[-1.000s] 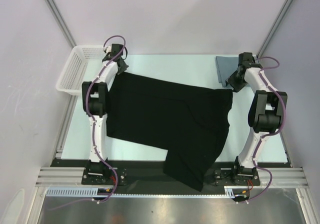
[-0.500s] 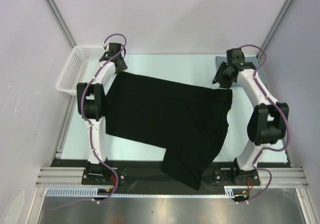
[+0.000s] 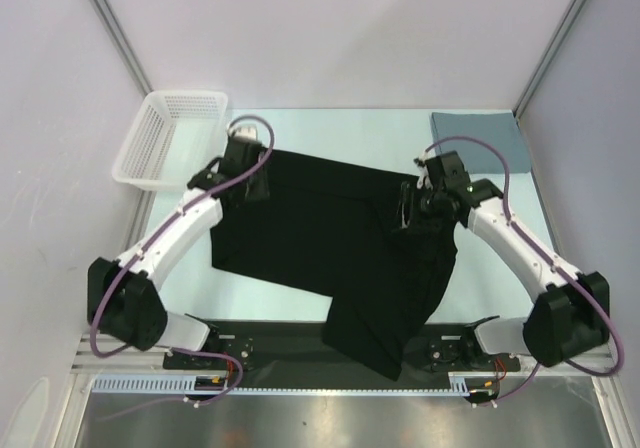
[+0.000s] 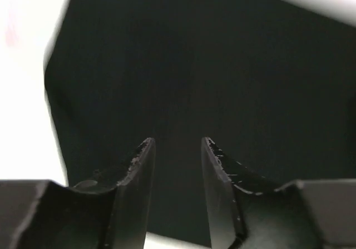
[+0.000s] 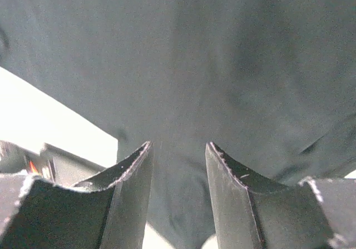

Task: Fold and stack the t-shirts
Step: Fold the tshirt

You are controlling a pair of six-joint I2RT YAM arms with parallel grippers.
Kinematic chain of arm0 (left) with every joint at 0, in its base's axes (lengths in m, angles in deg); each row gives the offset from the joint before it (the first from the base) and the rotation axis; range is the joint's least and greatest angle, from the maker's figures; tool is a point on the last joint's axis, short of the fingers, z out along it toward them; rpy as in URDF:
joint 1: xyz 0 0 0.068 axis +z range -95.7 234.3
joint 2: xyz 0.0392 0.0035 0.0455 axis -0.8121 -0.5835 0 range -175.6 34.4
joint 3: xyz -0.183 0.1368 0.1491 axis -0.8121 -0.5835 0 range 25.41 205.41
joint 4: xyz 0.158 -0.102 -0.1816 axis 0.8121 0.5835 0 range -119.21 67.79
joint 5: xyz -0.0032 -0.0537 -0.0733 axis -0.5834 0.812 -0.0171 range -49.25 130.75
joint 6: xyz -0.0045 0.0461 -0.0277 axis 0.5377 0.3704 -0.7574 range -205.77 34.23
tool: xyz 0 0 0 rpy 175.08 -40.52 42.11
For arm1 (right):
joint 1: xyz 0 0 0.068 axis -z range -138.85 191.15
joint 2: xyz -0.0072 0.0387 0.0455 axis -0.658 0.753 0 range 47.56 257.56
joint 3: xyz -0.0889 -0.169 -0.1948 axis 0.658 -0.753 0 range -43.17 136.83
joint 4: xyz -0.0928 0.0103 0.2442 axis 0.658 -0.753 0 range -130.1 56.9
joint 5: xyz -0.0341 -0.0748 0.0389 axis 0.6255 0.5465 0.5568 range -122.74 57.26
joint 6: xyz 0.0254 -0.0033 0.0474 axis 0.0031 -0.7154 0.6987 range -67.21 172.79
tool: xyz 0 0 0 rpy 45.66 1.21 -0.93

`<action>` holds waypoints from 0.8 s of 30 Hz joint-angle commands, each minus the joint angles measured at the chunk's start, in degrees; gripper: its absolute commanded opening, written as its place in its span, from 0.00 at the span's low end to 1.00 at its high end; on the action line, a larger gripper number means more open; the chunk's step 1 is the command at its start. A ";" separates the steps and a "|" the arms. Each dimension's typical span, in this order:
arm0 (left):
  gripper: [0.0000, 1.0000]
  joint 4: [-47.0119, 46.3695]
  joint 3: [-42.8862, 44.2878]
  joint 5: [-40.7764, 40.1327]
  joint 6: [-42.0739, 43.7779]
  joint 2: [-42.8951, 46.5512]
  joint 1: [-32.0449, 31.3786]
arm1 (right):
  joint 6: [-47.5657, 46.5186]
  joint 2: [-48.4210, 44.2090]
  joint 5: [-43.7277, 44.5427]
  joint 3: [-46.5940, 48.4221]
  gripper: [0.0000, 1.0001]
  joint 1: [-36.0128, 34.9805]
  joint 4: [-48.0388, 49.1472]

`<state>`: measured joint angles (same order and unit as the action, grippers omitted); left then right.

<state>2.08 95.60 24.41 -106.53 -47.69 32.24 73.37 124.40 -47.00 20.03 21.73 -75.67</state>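
**Top external view.** Two t-shirts are lying on the pale table (image 3: 340, 133). The black t-shirt (image 3: 330, 238) is spreading across the middle as a wide, matte, softly creased sheet. Its near corner is hanging over the table's front edge. The grey-blue t-shirt (image 3: 472, 140) is resting as a flat folded rectangle in the far right corner, close behind the black one. One white basket (image 3: 135, 153) of rigid plastic mesh is sitting at the far left. Two arms are working. The left gripper (image 3: 250, 180) is hovering over the black shirt's far left part, and the right gripper (image 3: 408, 208) over its right part. A second earlier both grippers were out at the far corners; both arms have since swung inward. The black shirt is lying much as before.

**Left wrist view.** The left gripper (image 4: 176, 144) is holding its two dark fingers moderately apart, with nothing between them. The black t-shirt (image 4: 183, 71) is filling the view below.

**Right wrist view.** The right gripper (image 5: 178, 146) is likewise standing moderately parted and empty. Smooth cloth of the black t-shirt (image 5: 183, 54) is lying beneath, looking greyish here.
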 commanded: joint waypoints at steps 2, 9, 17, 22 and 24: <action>0.45 11.40 -10.68 -3.78 -7.53 5.79 0.27 | -1.51 -9.41 -5.51 -5.00 0.48 -5.17 -3.22; 0.48 16.36 -14.29 -7.48 -14.93 -1.50 0.18 | 1.75 -21.11 -7.97 -15.73 0.48 -7.83 -5.24; 0.36 11.07 -13.16 -7.48 -12.91 -9.21 0.18 | 1.22 -24.19 -9.64 -14.95 0.49 -7.91 -9.38; 0.39 10.11 -12.45 -8.01 -12.03 -12.13 0.35 | 1.22 -23.84 -8.86 -14.33 0.49 -7.91 -10.43; 0.39 9.84 -12.54 -8.18 -11.94 -13.44 0.44 | 1.48 -24.10 -8.59 -14.16 0.49 -7.91 -10.52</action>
<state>13.40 81.15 17.90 -118.77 -60.17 32.41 74.20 101.10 -55.13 4.25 14.10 -85.26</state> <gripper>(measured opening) 0.388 0.485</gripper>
